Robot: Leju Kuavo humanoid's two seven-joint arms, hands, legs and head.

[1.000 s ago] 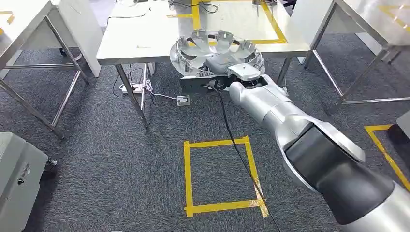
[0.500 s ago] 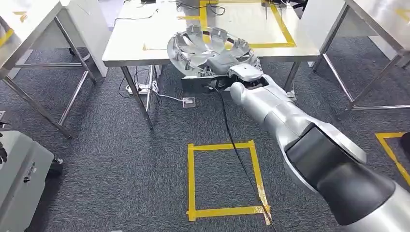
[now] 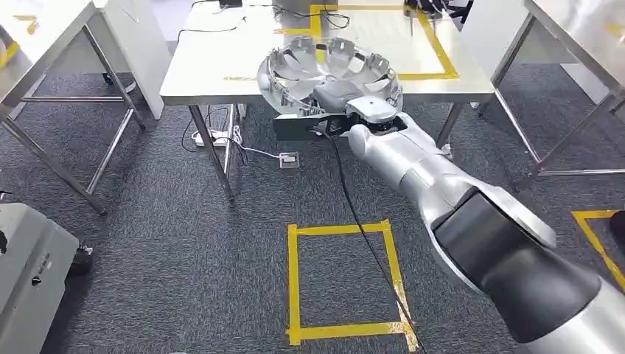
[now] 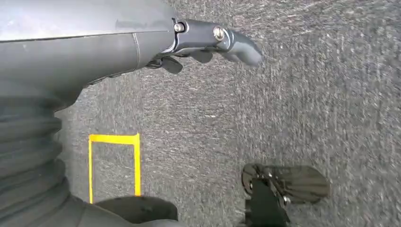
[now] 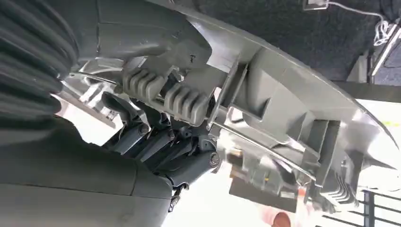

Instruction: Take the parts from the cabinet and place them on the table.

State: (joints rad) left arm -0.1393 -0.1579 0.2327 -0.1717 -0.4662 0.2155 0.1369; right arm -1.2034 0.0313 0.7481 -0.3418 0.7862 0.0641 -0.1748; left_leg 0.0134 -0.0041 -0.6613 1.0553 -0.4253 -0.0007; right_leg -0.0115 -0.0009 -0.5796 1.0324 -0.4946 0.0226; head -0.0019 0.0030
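My right hand grips a round silver wheel-cover part by its near rim and holds it over the front edge of the white table. In the right wrist view the dark fingers curl under the part's ribbed grey underside. My right arm reaches forward from the lower right of the head view. My left hand hangs over the grey carpet with its fingers loosely curled and nothing in them.
Yellow tape marks a rectangle on the table and a square on the carpet. A power strip and cables lie under the table. More metal tables stand at left and right. A grey cabinet corner sits at lower left.
The whole picture has shifted as the camera moved; the table now sits a little closer and more centred. The right hand still holds the part, now slightly further over the table edge.
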